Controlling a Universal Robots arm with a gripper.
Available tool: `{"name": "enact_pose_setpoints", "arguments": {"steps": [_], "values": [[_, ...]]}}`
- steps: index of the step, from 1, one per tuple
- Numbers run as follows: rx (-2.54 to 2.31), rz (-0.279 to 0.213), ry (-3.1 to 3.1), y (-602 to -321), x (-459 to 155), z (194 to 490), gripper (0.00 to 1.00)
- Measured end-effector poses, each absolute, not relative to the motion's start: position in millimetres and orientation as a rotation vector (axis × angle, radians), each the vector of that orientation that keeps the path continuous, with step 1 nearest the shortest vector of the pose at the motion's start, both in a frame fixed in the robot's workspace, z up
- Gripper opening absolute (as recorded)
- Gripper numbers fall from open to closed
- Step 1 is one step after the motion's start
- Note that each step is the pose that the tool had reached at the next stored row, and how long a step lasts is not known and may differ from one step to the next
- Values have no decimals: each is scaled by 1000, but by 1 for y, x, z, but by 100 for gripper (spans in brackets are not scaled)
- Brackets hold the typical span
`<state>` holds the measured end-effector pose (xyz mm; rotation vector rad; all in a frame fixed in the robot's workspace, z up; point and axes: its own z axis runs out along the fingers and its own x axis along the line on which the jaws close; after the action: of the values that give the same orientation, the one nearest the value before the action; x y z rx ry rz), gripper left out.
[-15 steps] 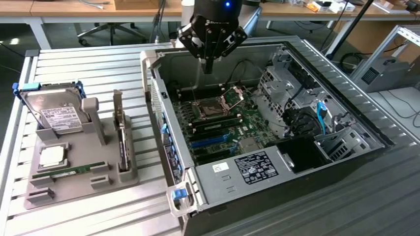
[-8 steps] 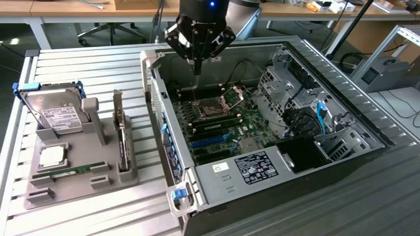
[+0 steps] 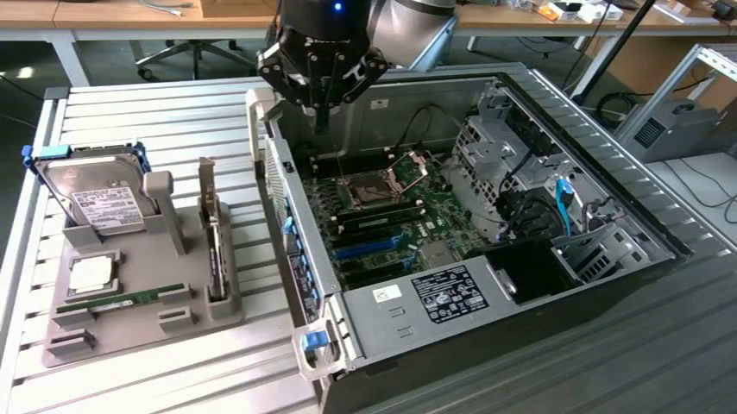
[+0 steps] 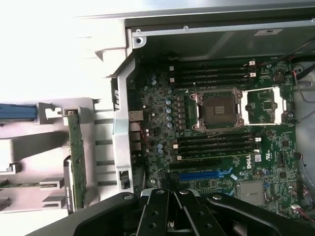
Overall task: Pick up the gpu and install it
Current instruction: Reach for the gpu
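Pincer (image 3: pixel 320 105) closed over case (image 3: pixel 392 323); gpu (image 3: pixel 214 237) upright in holder (image 3: pixel 127 302).

black gripper (image 3: pixel 319 105), screwed finger links; blue light (image 3: pixel 337 7); silver-grey arm (image 3: pixel 409 26)

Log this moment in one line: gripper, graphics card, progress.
gripper: shut, empty, over open computer case | graphics card: on edge in grey holder, apart from gripper | installed: no

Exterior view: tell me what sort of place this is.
Probably a robotics lab set up for computer assembly: an open desktop computer case lies on a slatted metal table, a grey fixture beside it holds a hard drive, and workbenches with an office chair stand behind.
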<state>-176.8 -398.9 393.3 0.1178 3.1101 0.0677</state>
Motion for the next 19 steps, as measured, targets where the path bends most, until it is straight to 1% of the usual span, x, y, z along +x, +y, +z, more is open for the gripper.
{"name": "enact_pose_setpoints", "arguments": {"steps": [9,14,19], "values": [[118,68,3107,-399,-207,393,11],[117,69,3104,-399,-236,393,11],[117,70,3104,-399,-245,393,11]]}}
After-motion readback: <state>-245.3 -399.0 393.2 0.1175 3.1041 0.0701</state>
